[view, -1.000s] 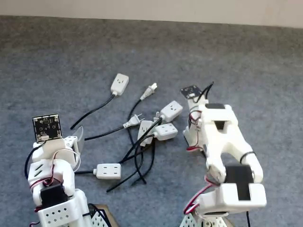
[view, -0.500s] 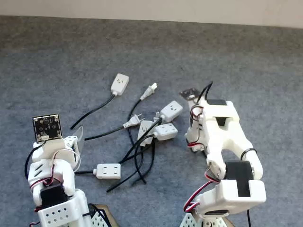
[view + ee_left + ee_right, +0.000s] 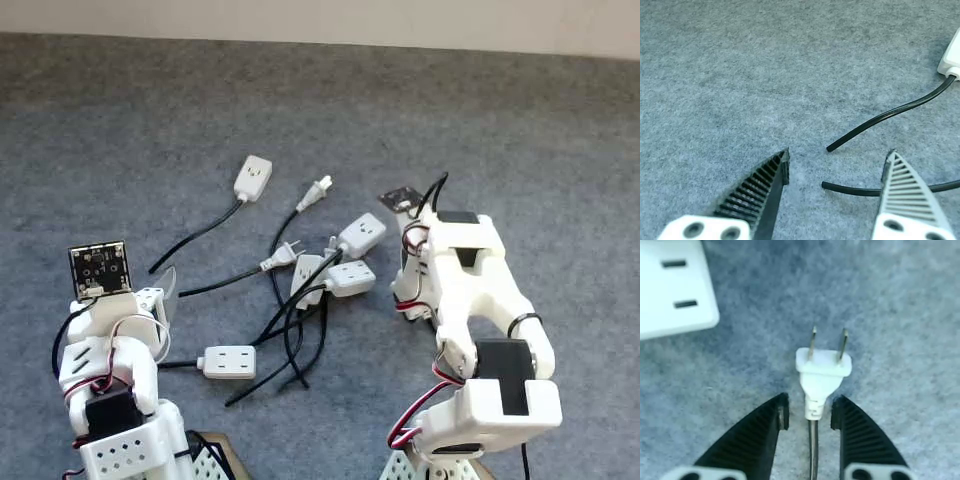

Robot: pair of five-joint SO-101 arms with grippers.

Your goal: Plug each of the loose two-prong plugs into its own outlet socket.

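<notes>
- Since a second earlier, the right arm (image 3: 470, 290) had drawn back a little toward its base and then held. The left arm (image 3: 105, 340) and the cords had not shifted.
- On the right gripper (image 3: 810, 412), the fingers (image 3: 771, 422) stood a narrow gap apart, one on each side of the neck of a white plug (image 3: 822, 367). A sliver of mat showed on both sides, so they looked poised to close rather than clamped.
- That plug lay flat on the grey mat (image 3: 900, 300) with its prongs pointing away from the gripper. Taking it by the neck would likely leave the prongs free to enter a socket.
- A white socket (image 3: 675, 287) lay near, off to one side of the prongs and not in line with them, its two slots showing.
- On the left gripper (image 3: 839, 154), the fingers (image 3: 760, 187) were spread wide over bare mat and held nothing, probably waiting. Two black cord ends (image 3: 830, 148) lay between them.
- From above, a second plug (image 3: 318, 190) and a third plug (image 3: 283, 255) lay unplugged among tangled cords, with other sockets (image 3: 253, 177) scattered around them.
</notes>
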